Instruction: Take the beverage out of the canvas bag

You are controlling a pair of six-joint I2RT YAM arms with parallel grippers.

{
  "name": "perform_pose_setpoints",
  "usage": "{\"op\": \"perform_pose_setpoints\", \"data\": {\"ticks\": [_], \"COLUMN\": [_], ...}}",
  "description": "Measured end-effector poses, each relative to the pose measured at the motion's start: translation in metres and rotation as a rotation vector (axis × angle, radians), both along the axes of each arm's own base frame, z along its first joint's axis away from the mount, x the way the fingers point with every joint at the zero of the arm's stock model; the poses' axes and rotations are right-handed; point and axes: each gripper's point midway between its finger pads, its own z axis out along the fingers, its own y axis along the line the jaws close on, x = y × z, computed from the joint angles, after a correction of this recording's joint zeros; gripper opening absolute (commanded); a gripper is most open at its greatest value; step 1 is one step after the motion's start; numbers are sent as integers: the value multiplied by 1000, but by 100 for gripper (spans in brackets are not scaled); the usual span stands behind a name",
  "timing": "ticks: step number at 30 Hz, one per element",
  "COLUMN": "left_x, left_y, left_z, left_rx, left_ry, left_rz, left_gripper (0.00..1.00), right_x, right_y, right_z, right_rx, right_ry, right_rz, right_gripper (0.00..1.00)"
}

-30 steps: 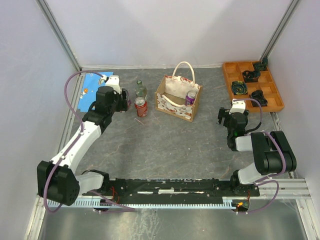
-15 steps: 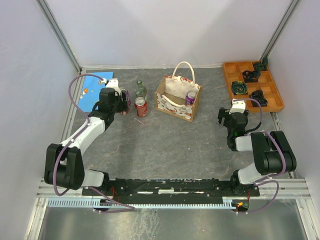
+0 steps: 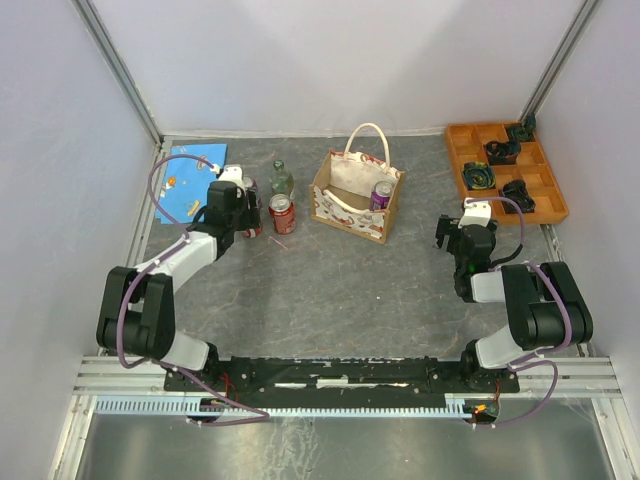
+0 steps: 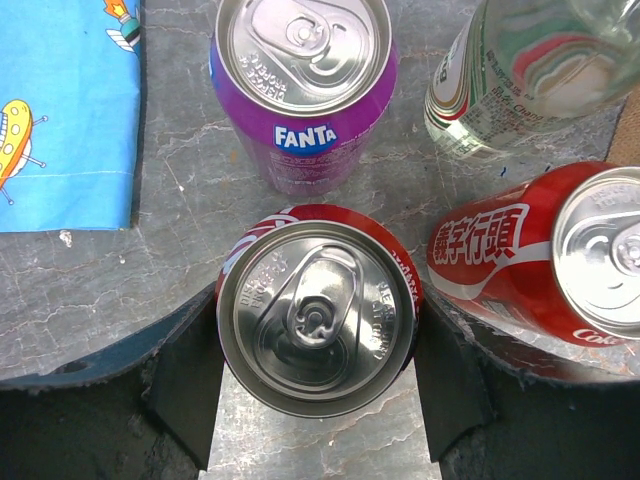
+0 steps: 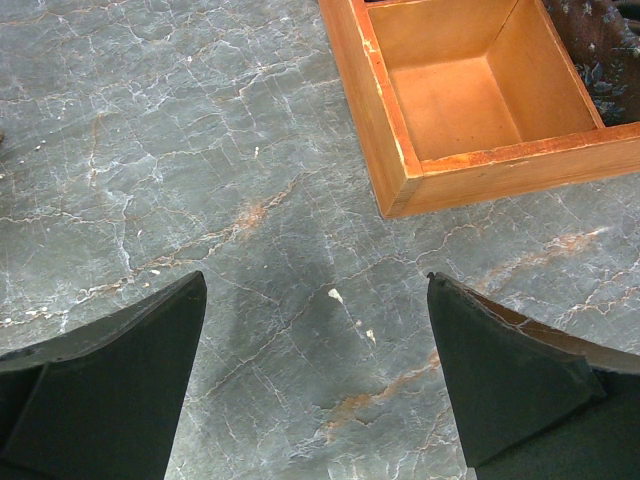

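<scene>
1. The canvas bag (image 3: 352, 196) is seen standing upright and open toward the far middle of the table (image 3: 340, 290), with one white handle arched above it.
2. A purple can (image 3: 381, 194) is seen upright inside the bag, at its right end, with its top showing.
3. The left fingers (image 4: 185, 385) are closed against both sides of a red can (image 4: 315, 318), which is viewed from above with its silver lid and tab showing.
4. Just beyond the held can a purple Fanta can (image 4: 303, 90) is seen upright on the table.
5. To its right a clear green bottle (image 4: 520, 70) and a second red can (image 4: 540, 265) are seen; in the top view these stand left of the bag and apart from it.
6. A blue printed sheet (image 4: 60, 110) lies flat on the table to the left of the Fanta can.
7. The right fingers (image 5: 110, 390) are spread wide, with only bare table between them.
8. A corner of the orange tray (image 5: 395, 150) is seen just ahead of the right fingers; dark items are held in its farther compartments.
</scene>
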Motion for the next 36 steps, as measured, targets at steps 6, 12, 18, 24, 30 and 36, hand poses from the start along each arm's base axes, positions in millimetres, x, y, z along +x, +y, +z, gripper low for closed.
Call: {"op": "perform_pose_setpoints", "data": {"ticks": [6,12,18,24,30,36], "left_x": [3,12,20,28,54,65], "left_y": [0,-2,-4,-8,-42,-141], "left_z": [-9,0,14,66,185,266], "left_rx": [3,-7,-15,-40,-132,-132], "left_ry": [10,-34,-70,-165,-387,-528], "left_rz": [1,3,3,-10,-155,-459], "left_gripper": [89,96,97,97,97,97], "right_x": [0,0,0,0,0,0], "right_y": [0,0,0,0,0,0], "right_z": [0,0,0,0,0,0], "right_rx": [0,0,0,0,0,0], "right_ry": [0,0,0,0,0,0], "right_rz": [0,0,0,0,0,0], "right_gripper": [99,99,99,99,99,99]}}
